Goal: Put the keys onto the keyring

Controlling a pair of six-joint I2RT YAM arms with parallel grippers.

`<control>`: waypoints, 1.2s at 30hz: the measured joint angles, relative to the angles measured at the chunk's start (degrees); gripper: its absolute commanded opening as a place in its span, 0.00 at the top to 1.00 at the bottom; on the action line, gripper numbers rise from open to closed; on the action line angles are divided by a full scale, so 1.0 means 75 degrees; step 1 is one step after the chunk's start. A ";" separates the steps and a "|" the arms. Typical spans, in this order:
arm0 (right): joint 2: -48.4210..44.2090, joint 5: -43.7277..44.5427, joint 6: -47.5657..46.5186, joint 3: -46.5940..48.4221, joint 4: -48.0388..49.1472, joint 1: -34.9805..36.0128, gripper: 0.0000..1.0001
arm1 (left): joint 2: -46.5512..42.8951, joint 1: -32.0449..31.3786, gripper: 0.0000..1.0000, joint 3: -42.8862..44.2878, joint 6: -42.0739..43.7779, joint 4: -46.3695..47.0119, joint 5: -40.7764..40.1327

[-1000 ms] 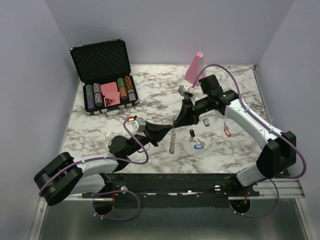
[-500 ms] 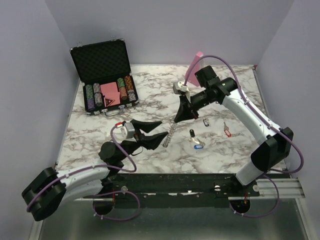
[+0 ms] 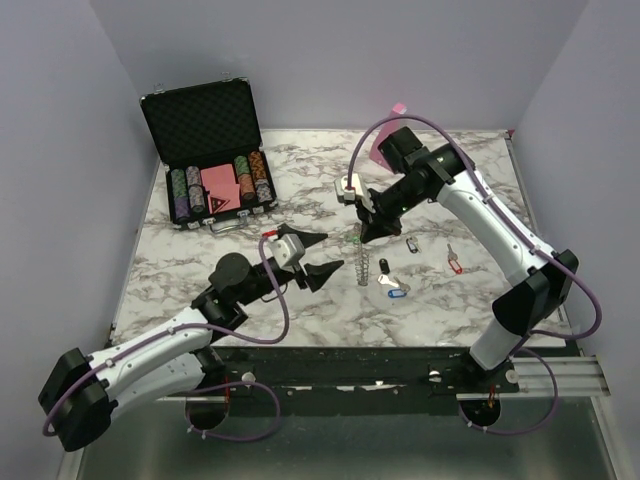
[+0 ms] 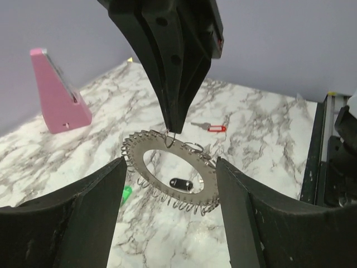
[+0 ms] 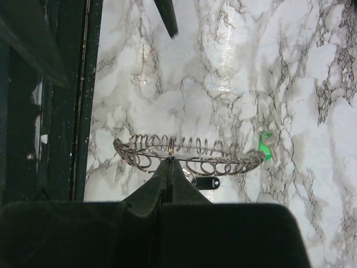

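**Right end effector clamped on keyring loop**

Its fingers were pressed together on one small loop at the keyring's rim, and the ring hung edge-on straight beneath the tips, above the worktop. Left end effector stood just beside the ring with its fingers spread apart, touching nothing. Several keys lay loose on the marble below the clamped fingers, a little beyond the ring.
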 measured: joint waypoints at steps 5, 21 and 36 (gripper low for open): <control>0.0026 0.0216 0.0000 0.0026 -0.0105 0.0105 0.99 | 0.1090 0.0000 0.34 0.0283 0.0085 -0.0035 0.0189; 0.0061 0.0239 -0.0009 0.0020 -0.0152 0.0111 0.99 | 0.2611 0.0009 0.64 0.0991 -0.0029 0.0606 0.0624; 0.0061 0.0149 -0.0047 -0.0038 -0.0172 0.0111 1.00 | 0.2923 0.0015 0.80 0.1046 -0.0041 0.0656 0.0784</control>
